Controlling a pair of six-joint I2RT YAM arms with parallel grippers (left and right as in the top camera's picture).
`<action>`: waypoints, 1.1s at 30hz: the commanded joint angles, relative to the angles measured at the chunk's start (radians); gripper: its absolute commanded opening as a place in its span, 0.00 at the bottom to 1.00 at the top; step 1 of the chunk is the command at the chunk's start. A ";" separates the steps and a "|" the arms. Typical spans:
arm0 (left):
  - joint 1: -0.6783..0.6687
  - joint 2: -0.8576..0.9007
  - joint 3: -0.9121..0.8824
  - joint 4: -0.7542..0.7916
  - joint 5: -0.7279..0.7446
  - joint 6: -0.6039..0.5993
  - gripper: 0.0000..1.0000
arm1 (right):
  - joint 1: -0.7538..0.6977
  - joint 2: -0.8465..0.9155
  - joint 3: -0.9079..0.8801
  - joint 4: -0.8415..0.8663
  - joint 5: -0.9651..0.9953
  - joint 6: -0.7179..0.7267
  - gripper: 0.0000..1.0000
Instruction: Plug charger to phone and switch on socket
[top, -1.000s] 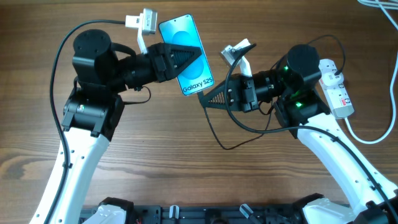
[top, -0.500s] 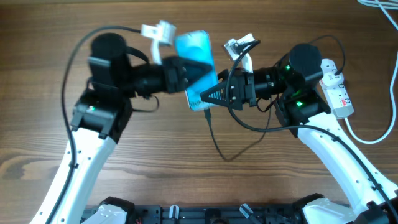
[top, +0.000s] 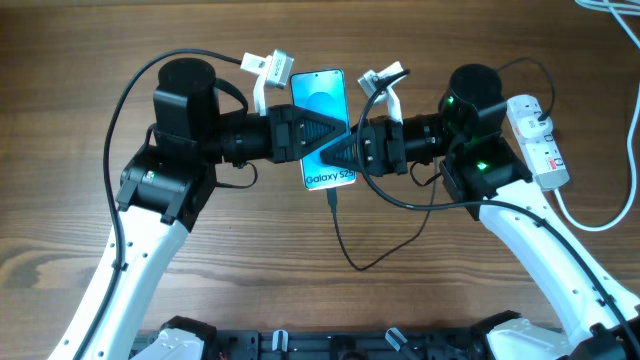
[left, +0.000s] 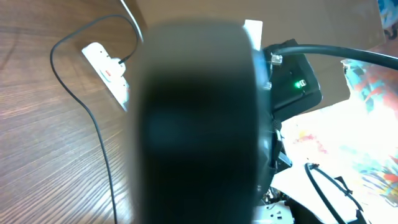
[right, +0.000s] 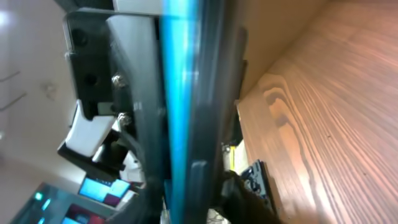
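Note:
The phone (top: 322, 95), teal screen up with dark text at its near end, is held above the table between both arms. My left gripper (top: 322, 133) is shut on it from the left. Its dark back fills the left wrist view (left: 199, 124). My right gripper (top: 335, 153) reaches in from the right over the phone's lower part and is partly open, closing. The plug (top: 331, 196) shows just under the phone's near end, and I cannot tell if it is inserted. The thin black cable (top: 345, 250) loops down over the table. The right wrist view shows the phone edge-on (right: 180, 93).
The white socket strip (top: 535, 140) lies at the right edge behind my right arm, with its thick white cord (top: 590, 215) curving off right. It also shows in the left wrist view (left: 109, 73). The wooden table (top: 260, 260) is below.
My left arm swung the phone right and squared it up lengthwise. My right gripper barely moved, and both grippers now meet at the phone's near end.

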 joint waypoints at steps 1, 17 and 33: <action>0.005 -0.006 0.001 0.011 0.002 0.023 0.04 | -0.006 0.003 0.020 -0.006 -0.024 -0.023 0.18; 0.068 -0.006 0.001 -0.024 -0.123 0.023 0.88 | -0.007 0.003 0.020 -0.118 0.021 -0.114 0.04; 0.219 -0.006 0.001 -0.483 -0.936 0.127 1.00 | -0.006 0.054 0.016 -0.744 0.588 -0.493 0.04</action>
